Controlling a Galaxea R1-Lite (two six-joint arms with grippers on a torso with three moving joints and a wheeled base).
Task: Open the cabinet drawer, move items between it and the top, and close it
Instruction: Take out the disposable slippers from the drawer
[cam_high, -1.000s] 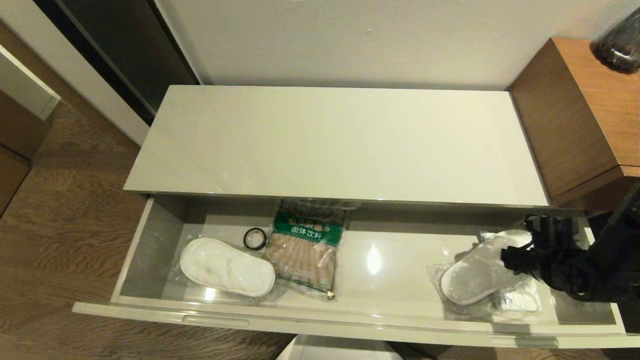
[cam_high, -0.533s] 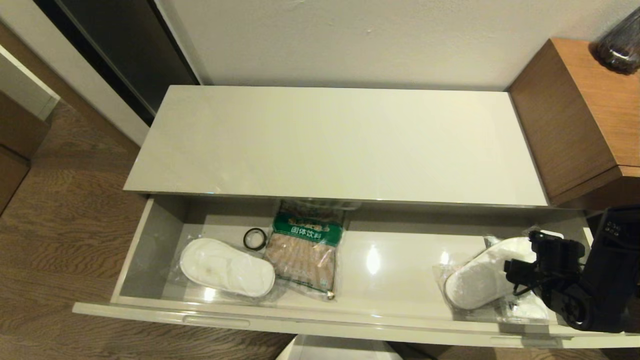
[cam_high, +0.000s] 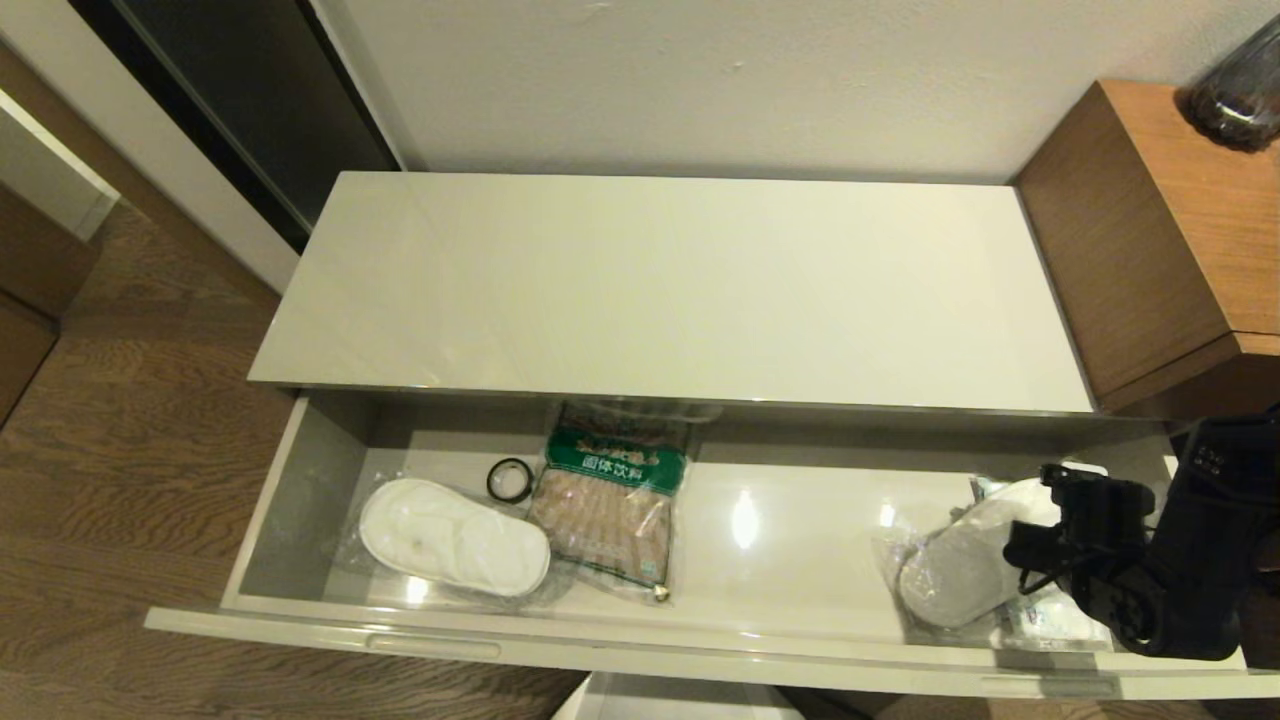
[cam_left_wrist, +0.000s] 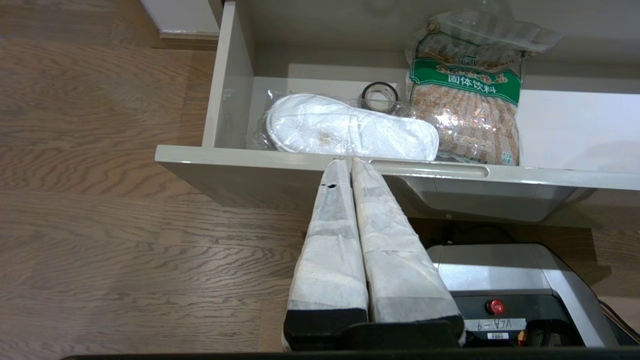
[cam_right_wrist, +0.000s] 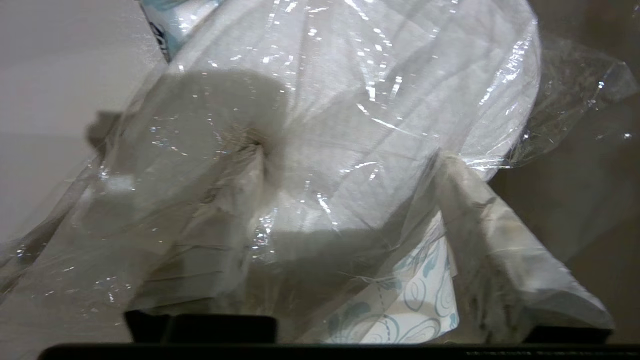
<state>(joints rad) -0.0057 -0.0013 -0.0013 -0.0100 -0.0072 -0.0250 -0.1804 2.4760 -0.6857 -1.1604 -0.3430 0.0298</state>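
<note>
Right gripper (cam_right_wrist: 350, 155) in drawer's (cam_high: 300, 480) right end — fingers spread round bagged slippers (cam_high: 960, 560), not clamped. Left gripper (cam_left_wrist: 348, 162) pinched together, parked outside drawer front.

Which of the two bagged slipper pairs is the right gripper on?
The slipper pair at the drawer's right end: the right gripper straddles it with open fingers. The left-end slipper pair, beside the black tape roll, lies untouched.

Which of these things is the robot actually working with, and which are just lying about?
Part of the job: drawer, cabinet top, right slippers between the right gripper's open jaws, left slippers, tape roll, white packet.

Just lying about: brown bag, wooden unit, dark jar. Left gripper idle, shut, before the drawer front.
</note>
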